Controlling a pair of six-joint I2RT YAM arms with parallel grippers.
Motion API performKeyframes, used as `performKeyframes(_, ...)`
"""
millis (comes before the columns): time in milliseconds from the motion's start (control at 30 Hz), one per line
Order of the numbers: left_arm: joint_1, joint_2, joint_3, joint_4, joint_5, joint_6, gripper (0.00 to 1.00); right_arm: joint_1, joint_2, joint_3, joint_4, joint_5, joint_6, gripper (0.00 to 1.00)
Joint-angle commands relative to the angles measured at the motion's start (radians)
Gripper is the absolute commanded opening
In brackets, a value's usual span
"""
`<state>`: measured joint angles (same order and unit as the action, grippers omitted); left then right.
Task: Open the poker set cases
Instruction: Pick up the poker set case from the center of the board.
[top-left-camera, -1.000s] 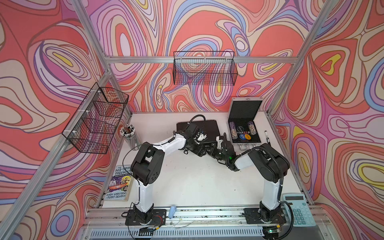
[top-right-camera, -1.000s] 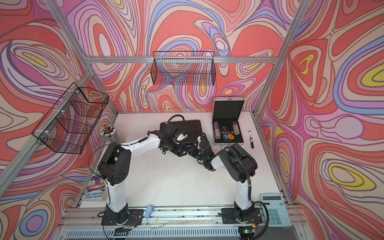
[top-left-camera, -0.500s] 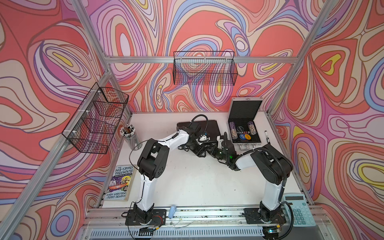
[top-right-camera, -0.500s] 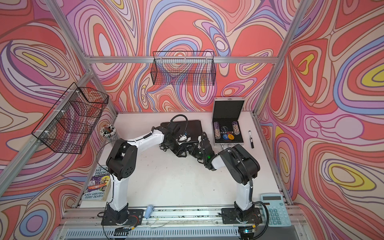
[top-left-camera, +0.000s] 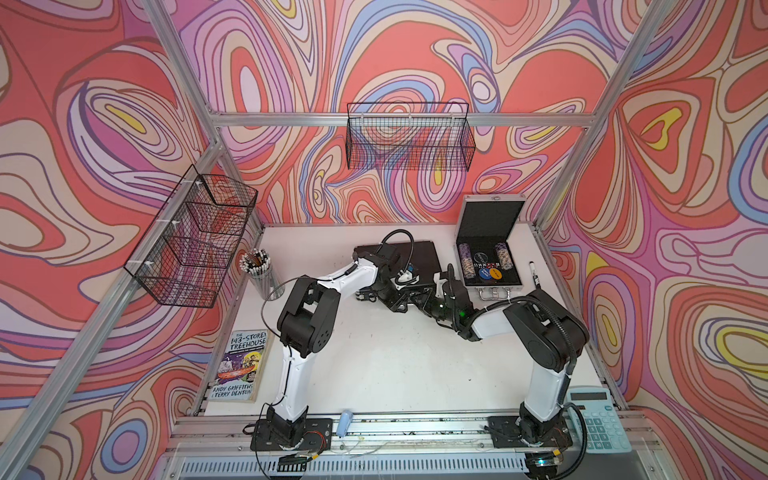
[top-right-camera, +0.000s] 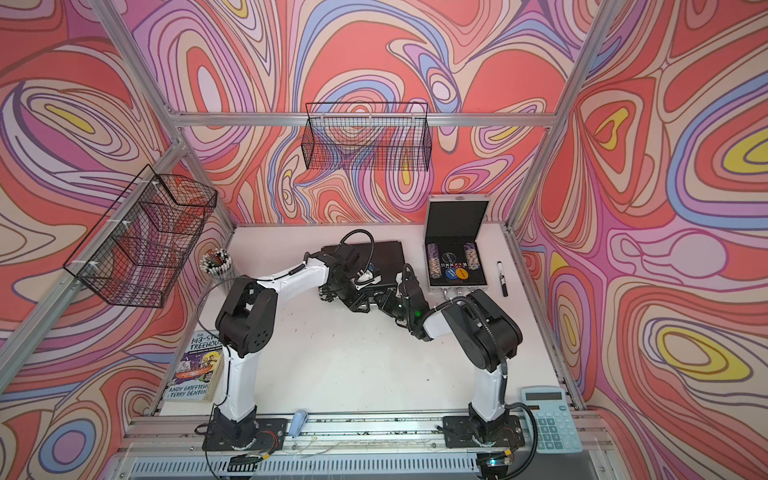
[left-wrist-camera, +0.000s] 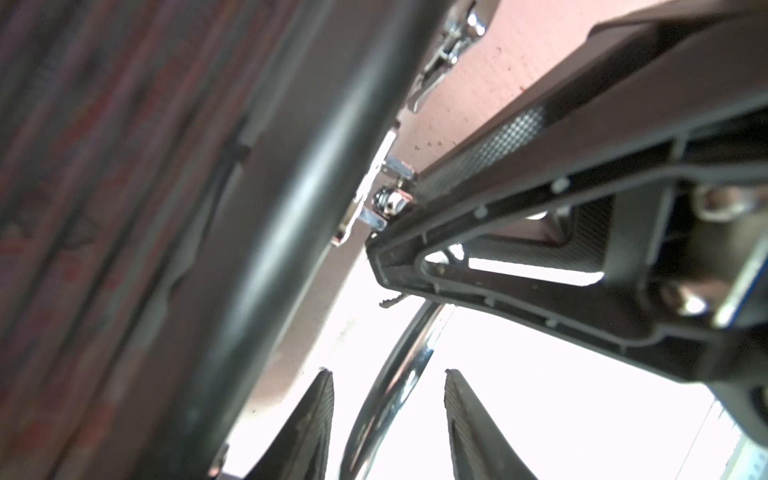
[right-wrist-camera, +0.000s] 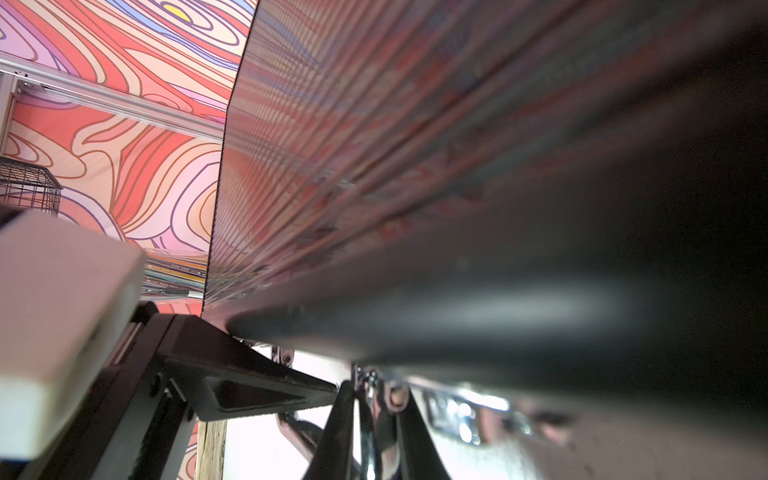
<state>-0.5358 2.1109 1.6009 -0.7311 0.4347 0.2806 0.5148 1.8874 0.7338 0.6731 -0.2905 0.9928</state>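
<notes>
The wider black poker set case lies flat and closed at the back middle of the table in both top views. The smaller silver case stands open to its right, lid upright, chips showing in its base. Both grippers meet at the black case's front edge. My left gripper is open, its fingers on either side of the chrome handle without touching it. My right gripper is shut on that handle's metal near its hinge; one of its fingers crosses the left wrist view. A latch shows further along the edge.
A black marker lies right of the silver case. A cup of pencils stands at the left, a paperback book lies at the front left, and a calculator at the front right. Wire baskets hang on the walls.
My left gripper has sunk slightly at the black case's handle, and its jaws have narrowed around it. The right gripper has stayed still.
</notes>
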Motion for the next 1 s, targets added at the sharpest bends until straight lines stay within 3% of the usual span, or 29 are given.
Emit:
performKeyframes(0, 0.015, 0.046, 0.037, -0.061, -0.062, 0.014, 0.39, 0.007, -0.090, 0.039, 0.128, -0.047, 0.007, 0.00)
performKeyframes(300, 0.014, 0.058, 0.046, -0.076, -0.076, 0.010, 0.01, 0.005, -0.115, 0.045, 0.075, -0.033, -0.005, 0.02)
performKeyframes(733, 0.016, -0.045, 0.058, -0.076, -0.014, -0.001, 0.00, -0.084, -0.276, 0.006, -0.187, 0.028, -0.083, 0.61)
performKeyframes(967, 0.014, -0.113, 0.052, -0.074, 0.033, -0.015, 0.00, -0.116, -0.239, 0.022, -0.188, -0.041, -0.059, 0.71)
